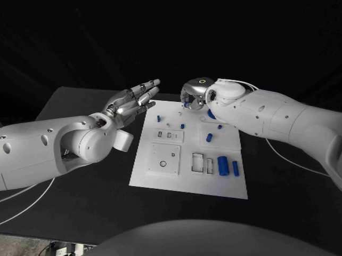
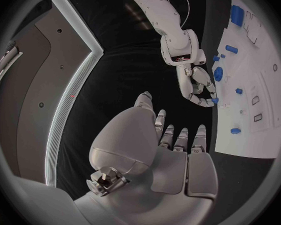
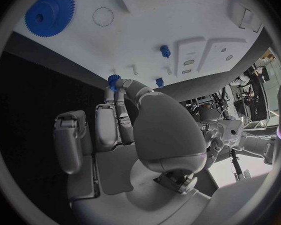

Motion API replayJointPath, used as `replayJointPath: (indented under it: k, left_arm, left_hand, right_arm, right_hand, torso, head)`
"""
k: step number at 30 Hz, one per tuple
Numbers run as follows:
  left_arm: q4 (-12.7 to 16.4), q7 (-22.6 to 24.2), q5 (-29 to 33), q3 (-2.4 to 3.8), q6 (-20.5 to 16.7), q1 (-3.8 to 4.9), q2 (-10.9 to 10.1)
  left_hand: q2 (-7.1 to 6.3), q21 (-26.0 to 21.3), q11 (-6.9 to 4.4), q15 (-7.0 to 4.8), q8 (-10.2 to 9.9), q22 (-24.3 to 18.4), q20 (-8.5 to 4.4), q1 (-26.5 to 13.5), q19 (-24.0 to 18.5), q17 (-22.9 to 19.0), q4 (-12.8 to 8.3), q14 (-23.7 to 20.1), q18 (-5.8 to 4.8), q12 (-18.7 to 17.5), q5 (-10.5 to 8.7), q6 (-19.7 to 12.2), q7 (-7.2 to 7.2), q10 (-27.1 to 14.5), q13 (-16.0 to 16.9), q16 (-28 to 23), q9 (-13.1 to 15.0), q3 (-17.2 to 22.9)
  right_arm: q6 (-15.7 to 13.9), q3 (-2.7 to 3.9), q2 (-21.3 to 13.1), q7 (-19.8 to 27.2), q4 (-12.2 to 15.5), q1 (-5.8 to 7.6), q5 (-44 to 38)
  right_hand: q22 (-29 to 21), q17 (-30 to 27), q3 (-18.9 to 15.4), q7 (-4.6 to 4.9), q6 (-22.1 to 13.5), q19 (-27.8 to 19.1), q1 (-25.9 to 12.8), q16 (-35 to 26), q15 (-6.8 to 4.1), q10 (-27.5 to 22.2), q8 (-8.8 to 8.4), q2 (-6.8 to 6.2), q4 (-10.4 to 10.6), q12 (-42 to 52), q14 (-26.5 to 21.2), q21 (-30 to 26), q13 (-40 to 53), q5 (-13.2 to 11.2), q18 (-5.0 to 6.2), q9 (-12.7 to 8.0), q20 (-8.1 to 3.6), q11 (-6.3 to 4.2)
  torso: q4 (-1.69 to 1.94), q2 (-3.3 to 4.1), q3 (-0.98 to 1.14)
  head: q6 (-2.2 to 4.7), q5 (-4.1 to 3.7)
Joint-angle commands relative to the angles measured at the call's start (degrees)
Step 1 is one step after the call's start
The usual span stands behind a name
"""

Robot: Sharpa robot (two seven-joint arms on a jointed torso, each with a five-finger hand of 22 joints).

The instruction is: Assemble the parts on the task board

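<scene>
The left arm (image 1: 44, 152), white-shelled and the largest item nearest the head camera, enters from the left and ends in the silver left hand (image 1: 132, 102). That hand is spread flat, fingers apart, holding nothing, and hovers just off the far left edge of the board; judged to be parked there so as to leave the working area free.

The right arm (image 1: 294, 125), also white, reaches in from the right with its wrist turned down over the far edge of the board. The silver right hand (image 3: 125, 115) has its fingers curled, and its fingertips (image 3: 118, 87) pinch a small blue toothed gear (image 3: 113, 79) at that far edge. The grip looks fine rather than full, probably so the part can be set onto a post.

The flat white rectangular task board (image 1: 160, 178) lies in the middle of the black table (image 1: 79, 202). Near its near edge two upright blue cylinders (image 1: 226, 166) stand beside open rectangular slots (image 1: 202, 162). A large blue gear (image 3: 50, 9) sits on the board well apart from the held gear. Small pale pegs (image 3: 165, 50) stand nearer the held gear, likely the fitting points.
</scene>
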Motion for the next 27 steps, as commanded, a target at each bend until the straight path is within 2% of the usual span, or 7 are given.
replayJointPath:
  k: [1,13,18,27]
  left_arm:
    - [0.2,0.3,-0.3,0.05,-0.1,0.10,0.1]
    - [0.2,0.1,-0.3,0.05,0.0,0.10,0.1]
    - [0.1,0.0,-0.3,0.05,0.0,0.11,0.4]
    - [0.2,-0.2,-0.3,0.05,0.0,0.12,0.2]
  left_hand:
    - [-0.22,0.3,0.47,0.34,0.3,0.1,0.41,0.5,0.1,0.0,0.0,0.0,0.98,0.2,0.33,0.0,0.26,0.1,0.1,-0.1,0.1,0.0]
    - [-0.22,0.3,0.50,0.37,0.3,0.1,0.43,0.5,0.1,0.0,0.0,0.0,0.98,0.2,0.33,0.1,0.29,0.1,0.1,-0.1,0.1,0.0]
    - [-0.19,0.4,0.57,0.43,0.3,0.1,0.48,0.6,0.2,0.0,0.0,0.0,0.98,0.2,0.38,0.1,0.36,0.2,0.1,-0.1,0.1,0.0]
    - [-0.16,0.4,0.68,0.54,0.4,0.1,0.55,0.6,0.2,0.1,0.0,0.2,0.98,0.2,0.42,0.3,0.45,0.3,0.1,0.0,0.1,0.0]
  right_arm:
    - [1.0,0.02,0.4,0.2,-0.7,-0.21,0.0]
    - [-1.1,0.11,1.8,0.1,-2.9,-1.00,0.8]
    - [-1.9,0.12,2.5,0.2,-3.5,-1.27,0.9]
    - [-3.4,0.13,3.3,0.1,-4.3,-1.52,0.9]
  right_hand:
    - [15.1,0.0,0.1,0.03,0.0,6.1,0.4,-0.2,0.07,0.8,-0.28,0.00,-0.1,-0.2,0.1,0.3,0.1,-0.1,-0.81,0.0,-0.33,-0.53]
    - [15.1,0.3,0.0,0.09,0.0,6.1,0.2,-0.1,0.13,0.9,-0.51,0.16,0.1,-0.6,0.2,0.3,-0.1,-0.6,-0.81,0.0,-0.31,-0.46]
    - [15.1,0.3,0.1,0.08,-0.2,6.1,0.2,-0.1,0.14,0.9,-0.67,0.25,0.2,-0.8,0.1,0.3,-0.1,-0.9,-0.81,0.0,-0.30,-0.47]
    - [15.1,0.2,0.1,0.05,-0.2,6.1,0.4,-0.2,0.14,1.0,-0.83,0.39,0.2,-0.9,0.1,0.3,-0.2,-1.2,-0.81,0.0,-0.29,-0.52]
  torso:
    - [-0.05,-0.08,-0.02]
    - [-0.02,0.00,-0.01]
    - [0.01,-0.02,-0.05]
    - [0.06,-0.05,-0.06]
  head:
    - [0.01,0.05]
    - [0.01,0.19]
    - [0.01,-0.20]
    - [0.01,0.05]
